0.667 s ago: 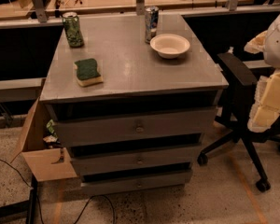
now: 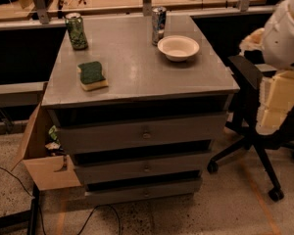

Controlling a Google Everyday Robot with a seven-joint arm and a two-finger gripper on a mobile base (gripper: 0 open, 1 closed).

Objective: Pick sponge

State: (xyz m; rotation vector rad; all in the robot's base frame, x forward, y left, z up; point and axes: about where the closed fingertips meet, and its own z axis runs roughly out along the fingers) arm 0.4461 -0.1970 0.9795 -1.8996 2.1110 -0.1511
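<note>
One green can (image 2: 76,31), a silver can (image 2: 158,24) and bowl (image 2: 178,47) stand beyond the sponge (image 2: 92,75); gripper (image 2: 278,103) far right, grip unclear.

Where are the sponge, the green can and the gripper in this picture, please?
sponge (image 2: 92,74): camera view, on its dark green top.
green can (image 2: 77,32): camera view, on its patterned side.
gripper (image 2: 275,107): camera view, right edge beside the chair (image 2: 243,70), on its pale yellow body.

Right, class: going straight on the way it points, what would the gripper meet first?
The gripper, right of the drawer cabinet, points down: probably the base of the black office chair first, though depth is unclear.
</note>
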